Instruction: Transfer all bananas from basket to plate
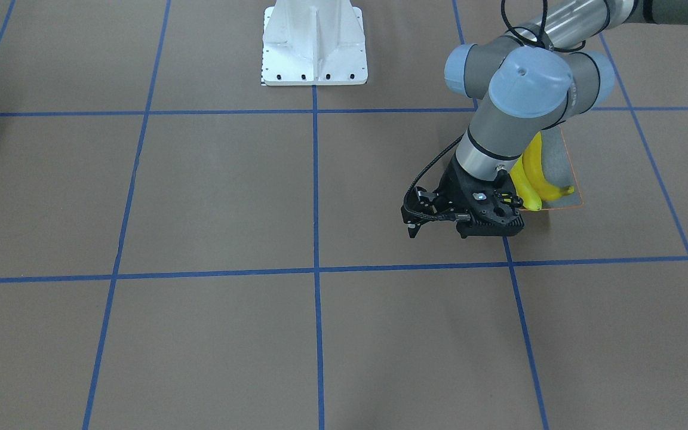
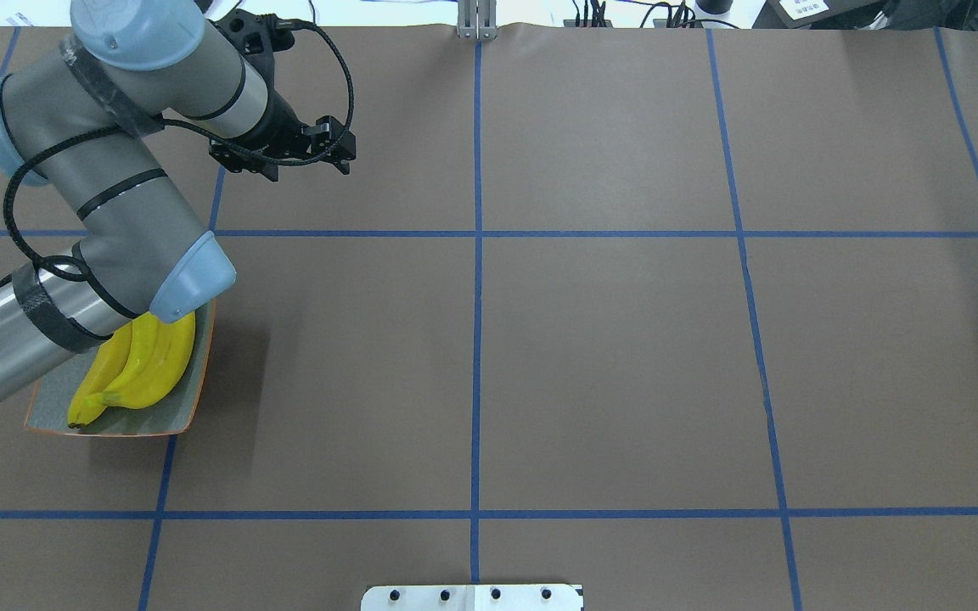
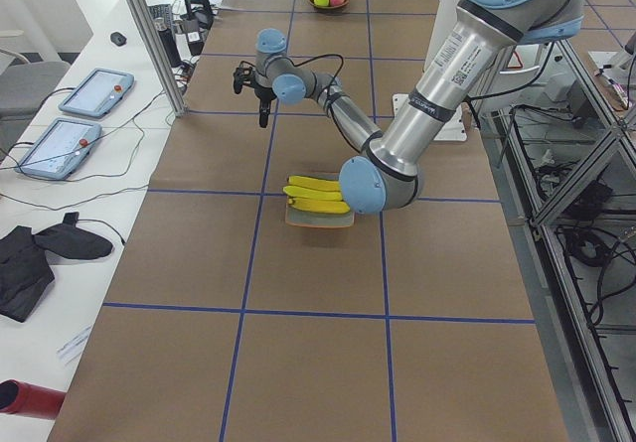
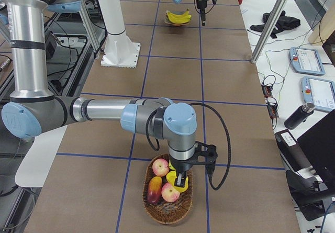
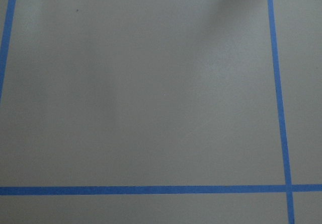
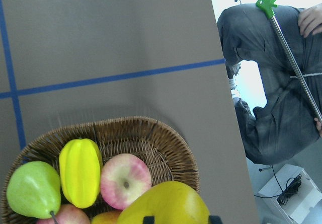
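Three bananas lie side by side on the grey-green plate with its orange rim, partly under my left arm; they also show in the front view as bananas on the plate. My left gripper hangs over bare table beyond the plate, and its jaws are open. At the table's other end, my right gripper is up above the wicker basket. Its fingertips sit on either side of a yellow fruit.
The basket holds a yellow star fruit, a pink apple and a green pear. A person with a green-tipped pole sits off the table's edge. The white pillar stands at the table's middle.
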Robot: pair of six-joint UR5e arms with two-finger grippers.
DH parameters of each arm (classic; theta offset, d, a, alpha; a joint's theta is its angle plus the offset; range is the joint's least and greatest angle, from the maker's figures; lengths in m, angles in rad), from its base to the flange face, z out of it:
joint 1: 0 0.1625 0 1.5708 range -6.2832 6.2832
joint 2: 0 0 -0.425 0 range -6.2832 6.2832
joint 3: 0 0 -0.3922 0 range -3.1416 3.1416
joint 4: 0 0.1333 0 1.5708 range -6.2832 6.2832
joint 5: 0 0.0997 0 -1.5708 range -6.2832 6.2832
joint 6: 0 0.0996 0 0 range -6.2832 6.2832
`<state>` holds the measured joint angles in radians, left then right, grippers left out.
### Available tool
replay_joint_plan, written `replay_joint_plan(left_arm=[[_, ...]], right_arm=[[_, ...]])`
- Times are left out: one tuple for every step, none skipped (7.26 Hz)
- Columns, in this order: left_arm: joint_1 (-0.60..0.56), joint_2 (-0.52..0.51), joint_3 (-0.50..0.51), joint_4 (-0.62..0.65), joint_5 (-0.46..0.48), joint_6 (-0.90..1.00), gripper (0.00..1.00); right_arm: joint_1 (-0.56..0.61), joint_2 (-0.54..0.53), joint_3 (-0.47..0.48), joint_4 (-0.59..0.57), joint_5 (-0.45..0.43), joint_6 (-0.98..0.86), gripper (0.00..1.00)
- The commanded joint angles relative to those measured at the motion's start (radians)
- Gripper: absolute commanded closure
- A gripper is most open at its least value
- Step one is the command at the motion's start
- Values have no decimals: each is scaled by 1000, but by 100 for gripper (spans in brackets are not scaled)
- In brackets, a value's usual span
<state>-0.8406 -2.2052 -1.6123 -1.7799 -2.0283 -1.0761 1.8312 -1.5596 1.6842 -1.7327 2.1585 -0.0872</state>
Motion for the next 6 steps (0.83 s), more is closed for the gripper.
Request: replay_joint_plan(left_arm=[[0, 25, -5, -3, -1, 10, 0], [0, 27, -2, -10, -1, 10, 0], [0, 29, -1, -18, -1, 5, 0], [0, 29, -3, -18, -1, 2, 0], [0, 27, -5, -18, -1, 1, 0], [0, 29, -6, -16, -1, -1, 0]], right_arm=[[-17, 4, 11, 1, 30, 4, 100], [-17, -3, 11, 1, 30, 0, 100], [-17, -19, 12, 2, 30, -5, 100], [-17, -26, 15, 1, 32, -3, 100], [-17, -28, 25, -2, 34, -2, 100], [-17, -31, 25, -2, 38, -2, 100]])
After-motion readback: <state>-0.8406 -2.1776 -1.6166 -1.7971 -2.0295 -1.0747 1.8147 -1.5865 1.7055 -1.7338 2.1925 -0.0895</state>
